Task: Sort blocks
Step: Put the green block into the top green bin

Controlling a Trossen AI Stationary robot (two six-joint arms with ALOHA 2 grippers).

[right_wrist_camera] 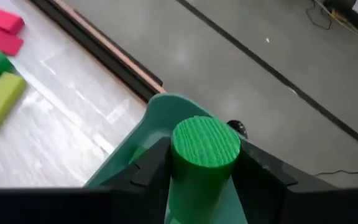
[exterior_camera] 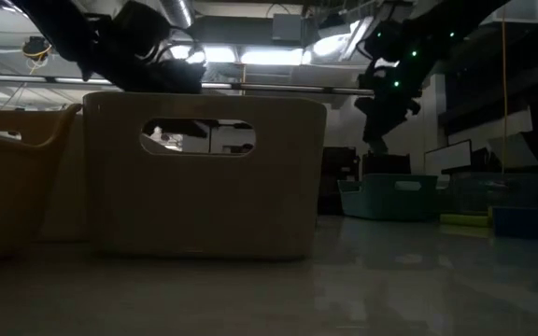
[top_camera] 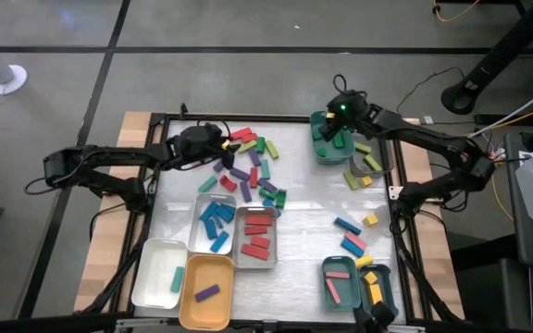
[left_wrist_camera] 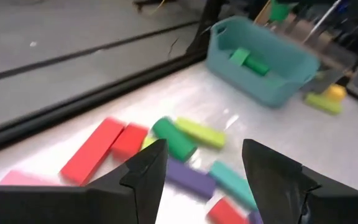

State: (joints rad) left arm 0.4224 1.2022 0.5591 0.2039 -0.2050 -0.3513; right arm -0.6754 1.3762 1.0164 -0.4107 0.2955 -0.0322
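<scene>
Hanging directly above the teal bin (top_camera: 325, 148) at the table's far edge, the right gripper (right_wrist_camera: 205, 163) clamps a green block (right_wrist_camera: 204, 155) end-up, while the left gripper (left_wrist_camera: 202, 165), open, hovers over the scattered blocks (top_camera: 248, 166)

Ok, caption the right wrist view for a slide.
Right gripper holds a green cylinder over the teal bin.

Ridged green block (right_wrist_camera: 205, 163), teal tray (right_wrist_camera: 143, 146), red blocks (left_wrist_camera: 106, 148), yellow-green block (left_wrist_camera: 190, 179)

Left claw (left_wrist_camera: 201, 168) well above the table, fingers spread, right claw (right_wrist_camera: 205, 163) raised, fingers clamped
</scene>
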